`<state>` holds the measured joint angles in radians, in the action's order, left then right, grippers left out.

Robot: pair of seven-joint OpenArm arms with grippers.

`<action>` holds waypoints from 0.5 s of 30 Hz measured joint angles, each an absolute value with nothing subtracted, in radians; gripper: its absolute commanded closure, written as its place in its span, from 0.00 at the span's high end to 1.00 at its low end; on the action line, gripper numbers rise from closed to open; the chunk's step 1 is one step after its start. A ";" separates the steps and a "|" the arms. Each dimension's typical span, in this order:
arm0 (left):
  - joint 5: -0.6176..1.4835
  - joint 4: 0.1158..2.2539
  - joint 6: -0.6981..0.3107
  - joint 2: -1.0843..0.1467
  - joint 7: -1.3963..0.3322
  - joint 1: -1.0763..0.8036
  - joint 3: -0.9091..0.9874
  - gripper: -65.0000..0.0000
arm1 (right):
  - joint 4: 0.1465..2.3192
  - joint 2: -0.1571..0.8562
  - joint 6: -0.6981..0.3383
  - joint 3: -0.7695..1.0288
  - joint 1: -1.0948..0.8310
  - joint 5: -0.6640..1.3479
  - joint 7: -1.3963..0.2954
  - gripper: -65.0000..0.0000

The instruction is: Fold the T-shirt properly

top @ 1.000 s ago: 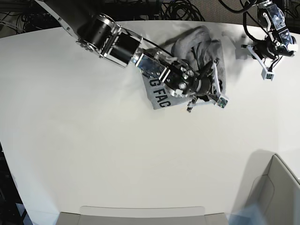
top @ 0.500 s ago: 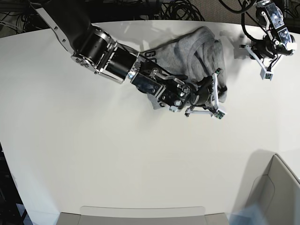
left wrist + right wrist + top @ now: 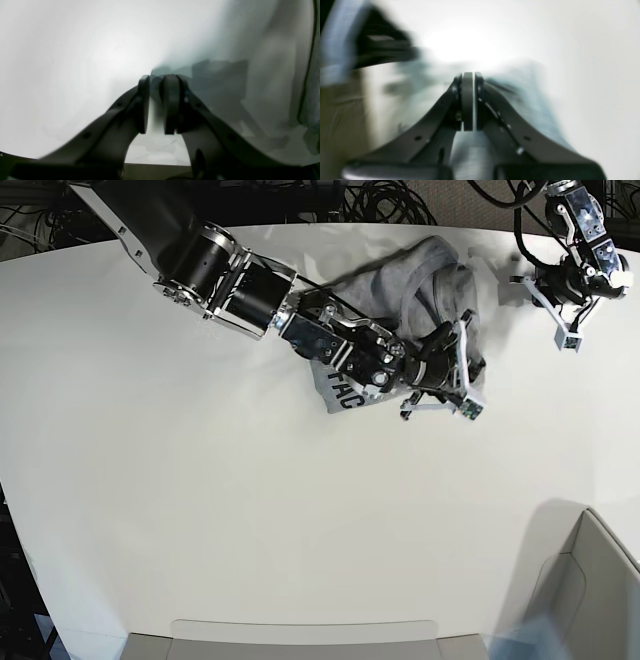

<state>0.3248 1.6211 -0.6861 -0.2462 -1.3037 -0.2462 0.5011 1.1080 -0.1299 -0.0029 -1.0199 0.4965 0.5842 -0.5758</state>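
The heather-grey T-shirt (image 3: 425,275) lies bunched at the back middle of the white table (image 3: 200,480), with black lettering (image 3: 345,393) showing at its lower left. My right gripper (image 3: 468,408) reaches over the shirt to its lower right edge. In the blurred right wrist view the right gripper (image 3: 468,77) is shut, with grey cloth (image 3: 467,155) under the fingers. My left gripper (image 3: 567,340) hangs at the back right, apart from the shirt. In the left wrist view it (image 3: 156,82) is empty over bare table, fingers nearly together.
A grey bin (image 3: 590,580) stands at the front right corner. A flat grey tray edge (image 3: 300,635) lies along the front. Black cables (image 3: 390,200) run behind the table's back edge.
My right arm has twisted and dragged the shirt; the lettering showed farther back half a second ago and shows now at the lower left. The left gripper has barely moved.
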 measured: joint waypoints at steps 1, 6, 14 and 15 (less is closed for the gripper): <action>0.325 1.621 -0.686 -0.246 -1.303 -0.246 0.501 0.16 | 1.108 -0.125 0.004 -1.021 0.498 0.580 -0.568 0.02; 0.330 1.622 -0.689 -0.247 -1.304 -0.245 0.506 0.16 | 1.290 -0.130 -0.024 -0.985 0.426 0.587 -0.518 0.02; 0.347 1.772 -0.704 -0.214 -1.346 -0.139 0.481 0.00 | 1.538 0.084 0.103 -0.624 0.329 0.570 -0.629 0.02; 0.345 1.826 -0.701 -0.213 -1.345 -0.126 0.482 0.00 | 1.559 0.107 0.109 -0.598 0.314 0.572 -0.672 0.02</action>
